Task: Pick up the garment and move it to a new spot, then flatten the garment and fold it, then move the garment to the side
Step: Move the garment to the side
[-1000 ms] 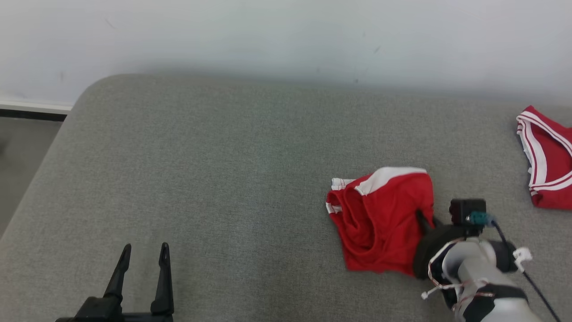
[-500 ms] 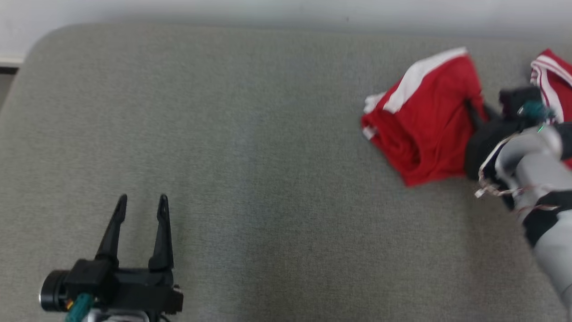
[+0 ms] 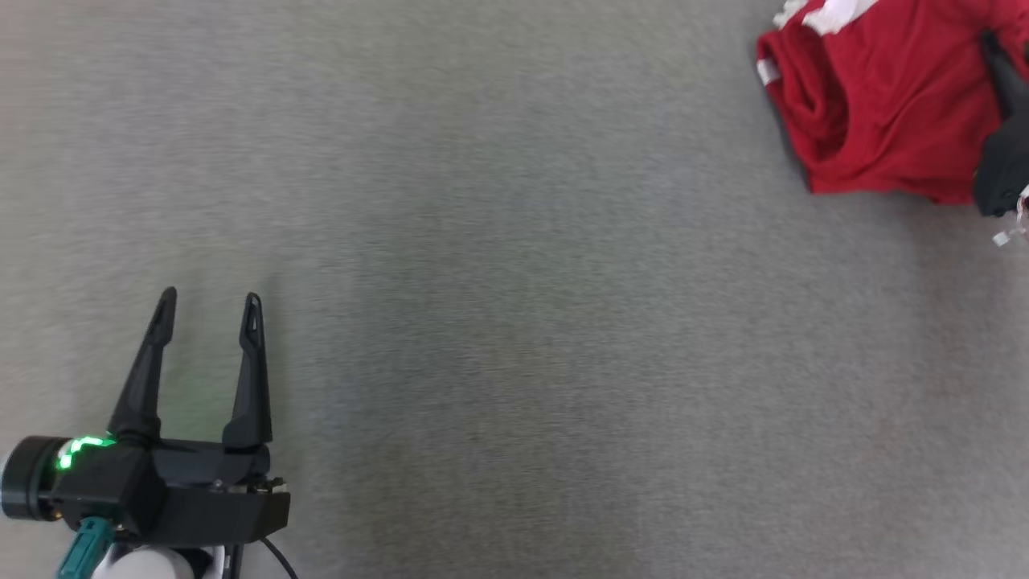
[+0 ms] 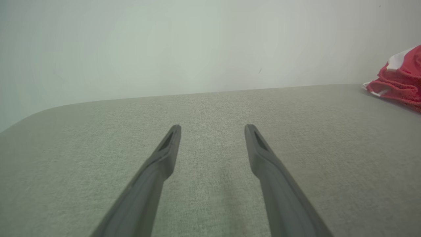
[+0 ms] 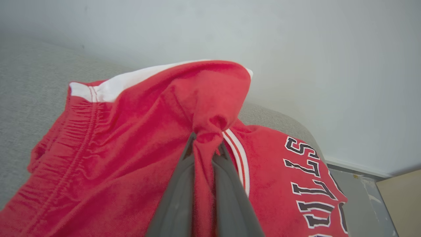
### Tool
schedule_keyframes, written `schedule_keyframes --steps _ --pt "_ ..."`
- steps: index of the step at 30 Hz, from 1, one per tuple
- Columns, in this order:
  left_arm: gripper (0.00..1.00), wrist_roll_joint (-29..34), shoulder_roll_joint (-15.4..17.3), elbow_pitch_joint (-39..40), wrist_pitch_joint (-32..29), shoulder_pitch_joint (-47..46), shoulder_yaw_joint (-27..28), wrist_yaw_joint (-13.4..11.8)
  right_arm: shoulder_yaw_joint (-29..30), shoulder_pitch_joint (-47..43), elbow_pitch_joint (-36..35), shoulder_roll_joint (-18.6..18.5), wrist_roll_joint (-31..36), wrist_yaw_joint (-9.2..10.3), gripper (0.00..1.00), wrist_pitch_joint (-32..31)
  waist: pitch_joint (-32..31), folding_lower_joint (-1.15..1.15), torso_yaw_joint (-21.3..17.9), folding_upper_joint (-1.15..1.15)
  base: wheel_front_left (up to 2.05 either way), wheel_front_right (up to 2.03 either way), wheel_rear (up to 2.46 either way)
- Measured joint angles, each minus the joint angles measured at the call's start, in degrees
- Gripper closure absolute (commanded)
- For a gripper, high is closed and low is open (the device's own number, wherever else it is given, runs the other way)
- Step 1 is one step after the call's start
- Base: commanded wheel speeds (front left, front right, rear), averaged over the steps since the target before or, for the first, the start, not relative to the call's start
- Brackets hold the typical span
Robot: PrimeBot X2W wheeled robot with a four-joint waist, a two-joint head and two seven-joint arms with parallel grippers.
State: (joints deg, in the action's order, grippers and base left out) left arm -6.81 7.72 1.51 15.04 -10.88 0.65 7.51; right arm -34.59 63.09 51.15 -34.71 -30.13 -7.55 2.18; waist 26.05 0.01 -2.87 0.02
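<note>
The garment [image 3: 876, 104] is a pair of red shorts with a white side stripe, bunched on the grey cushion at the head view's top right. My right gripper [image 5: 205, 140] is shut on a pinched fold of its red cloth [image 5: 148, 138], which rises into a peak above the fingertips. One dark finger [image 3: 997, 72] of that gripper lies against the shorts at the head view's right edge. My left gripper [image 3: 207, 301] stands open over bare cushion at the lower left, far from the garment. Its open fingers [image 4: 164, 154] hold nothing, and the shorts [image 4: 399, 82] show at that view's far right.
The grey fabric cushion [image 3: 514, 322] spreads wide between the two grippers. A second red garment with black-and-white lettering [image 5: 296, 184] lies right behind the held shorts. A pale wall [image 4: 197, 42] backs the cushion, whose far edge curves down at the left.
The head camera has swung down and leftward, so the shorts and right arm have slid to the view's top right corner. My right gripper keeps its hold; the left stays open.
</note>
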Motion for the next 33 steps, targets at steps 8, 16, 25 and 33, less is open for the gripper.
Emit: schedule_keyframes --steps 8,16,25,33 --pt "0.00 0.79 2.64 3.83 -0.03 0.00 -0.51 0.00 -2.77 4.36 -1.01 -4.71 -0.51 0.00 1.00 -0.23 3.63 0.00 -6.02 0.00 0.00 0.00 0.00" --pt "0.00 1.01 4.14 8.26 -1.55 0.31 -0.20 -0.41 -5.44 10.04 -1.14 -6.83 1.67 0.00 1.00 -1.44 7.17 0.00 -9.30 -0.01 0.00 0.00 0.00" --pt "0.00 1.01 4.64 10.77 -2.19 0.05 -1.19 -0.44 -7.69 13.58 1.38 -10.00 3.53 0.00 1.00 -2.15 9.46 -0.01 -9.15 -0.01 0.00 0.00 0.00" --pt "0.00 0.74 5.16 11.41 -2.18 0.02 -0.92 -0.97 -7.82 15.16 4.86 -9.70 5.66 0.00 0.00 -0.60 10.52 -0.01 -8.81 -0.01 0.00 0.00 0.00"
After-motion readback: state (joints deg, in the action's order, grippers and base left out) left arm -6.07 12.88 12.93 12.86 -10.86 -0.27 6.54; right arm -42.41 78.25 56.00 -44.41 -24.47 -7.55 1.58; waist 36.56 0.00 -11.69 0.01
